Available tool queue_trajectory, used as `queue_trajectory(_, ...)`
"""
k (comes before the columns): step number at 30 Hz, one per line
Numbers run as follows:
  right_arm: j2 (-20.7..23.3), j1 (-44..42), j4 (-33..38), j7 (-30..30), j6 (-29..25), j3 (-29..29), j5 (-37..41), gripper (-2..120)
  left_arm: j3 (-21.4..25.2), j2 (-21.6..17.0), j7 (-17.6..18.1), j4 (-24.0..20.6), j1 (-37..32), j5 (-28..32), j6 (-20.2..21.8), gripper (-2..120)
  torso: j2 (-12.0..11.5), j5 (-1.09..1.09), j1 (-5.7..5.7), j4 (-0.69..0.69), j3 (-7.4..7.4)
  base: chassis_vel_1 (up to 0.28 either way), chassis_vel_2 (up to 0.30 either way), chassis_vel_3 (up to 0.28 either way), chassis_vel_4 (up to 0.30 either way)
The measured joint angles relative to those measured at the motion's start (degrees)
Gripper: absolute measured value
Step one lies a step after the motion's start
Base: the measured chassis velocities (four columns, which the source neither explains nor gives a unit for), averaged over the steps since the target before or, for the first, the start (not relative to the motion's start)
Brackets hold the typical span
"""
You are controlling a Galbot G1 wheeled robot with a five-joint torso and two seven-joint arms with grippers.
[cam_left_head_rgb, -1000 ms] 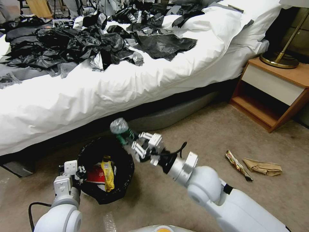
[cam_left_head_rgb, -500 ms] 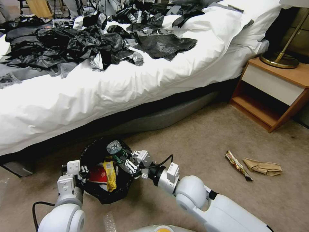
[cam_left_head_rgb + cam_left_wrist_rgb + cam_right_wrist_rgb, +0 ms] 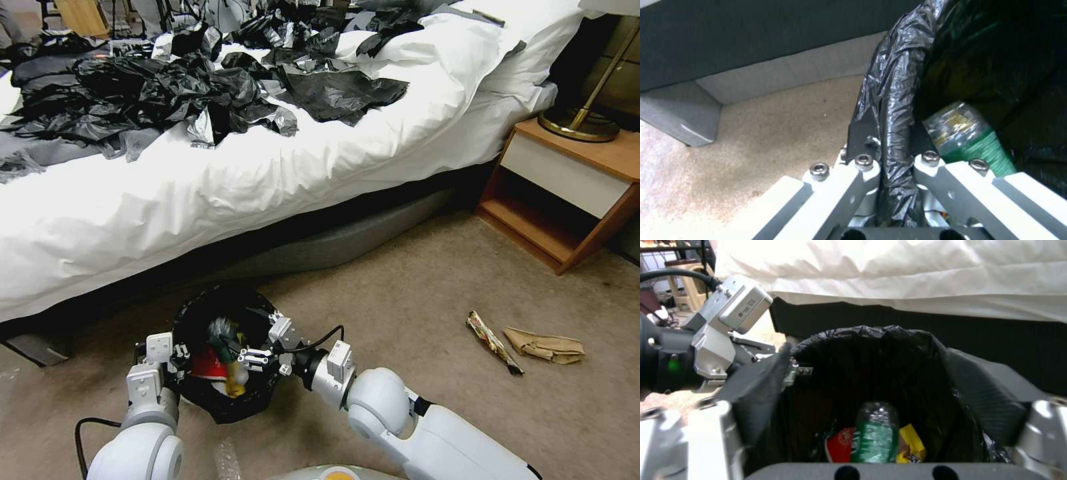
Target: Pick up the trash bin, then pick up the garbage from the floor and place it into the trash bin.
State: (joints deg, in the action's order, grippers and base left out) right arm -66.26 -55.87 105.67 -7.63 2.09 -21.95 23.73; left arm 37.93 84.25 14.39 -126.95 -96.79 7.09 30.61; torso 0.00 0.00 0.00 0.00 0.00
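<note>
We are holding the trash bin (image 3: 223, 373) with our left gripper (image 3: 175, 352): in the left wrist view its two fingers (image 3: 842, 180) are standing close together, one on the outside and one on the inside of the rim, pinching the folded black liner bag (image 3: 891, 100) between them. The bin is sitting just in front of the bed (image 3: 267, 167), near the dark bed base, on the beige carpet floor (image 3: 413, 287).

Our right gripper (image 3: 257, 350) is reaching over the bin's mouth from the side opposite the left gripper. In the right wrist view its fingers (image 3: 996, 400) are spread wide apart, one at each side of the bin opening, and they are gripping nothing.

A clear plastic bottle (image 3: 875, 433) with a green label is dropping into the bin, apart from the right gripper's fingers. It is still falling above a red wrapper (image 3: 841, 446) and a yellow snack wrapper (image 3: 910, 446) at the bottom of the liner. In the left wrist view the bottle's base is showing just inside the rim, beside the left gripper's inner finger.

Two pieces of garbage are lying on the floor well to the right of the bin: a patterned snack wrapper (image 3: 493, 341) and, just beside it, a crumpled brown paper bag (image 3: 547, 347). Both are lying nearer to the wooden nightstand (image 3: 567, 193) than to the bin. Loose black plastic bags (image 3: 200, 87) are lying spread over the bed above the bin.
</note>
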Motion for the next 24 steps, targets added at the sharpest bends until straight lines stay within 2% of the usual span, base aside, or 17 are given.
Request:
queue_trajectory(1,0.0,0.0,0.0,0.0,0.0,0.0,0.0,88,0.0,0.0,0.0,0.0,0.0,0.0,0.0,1,0.0,0.0,0.0,0.0,0.0,0.0,0.0,0.0,0.0)
queue_trajectory(4,0.11,-0.03,0.13,0.12,0.01,0.3,-0.12,99,-0.44,0.08,-0.02,0.02,0.15,-0.23,0.0,1,0.0,0.0,0.0,0.0,0.0,0.0,0.0,0.0,0.0)
queue_trajectory(13,0.38,0.08,1.95,0.56,-0.06,1.52,-0.21,100,-0.64,0.0,-0.04,0.62,0.48,-0.4,0.09,1,0.0,0.0,0.0,0.0,0.0,0.0,0.0,0.0,0.0)
queue_trajectory(20,1.34,-0.37,7.84,1.33,-2.21,4.71,-1.97,100,-0.16,-0.47,-0.07,1.44,0.71,-0.31,0.19,1,0.0,0.0,0.01,0.0,0.0,0.0,0.0,0.0,0.0)
queue_trajectory(23,2.69,-2.33,13.63,3.11,-2.69,8.43,-2.43,100,0.06,-0.82,-0.1,1.74,0.77,-0.22,0.25,1,0.0,0.0,0.0,-0.01,0.0,0.0,0.0,0.0,0.0)
queue_trajectory(24,2.69,-2.33,13.63,3.11,-2.69,8.43,-2.43,100,0.06,-0.82,-0.1,1.74,0.77,-0.22,0.25,1,0.0,0.0,0.0,-0.01,0.0,0.0,0.0,0.0,0.0)
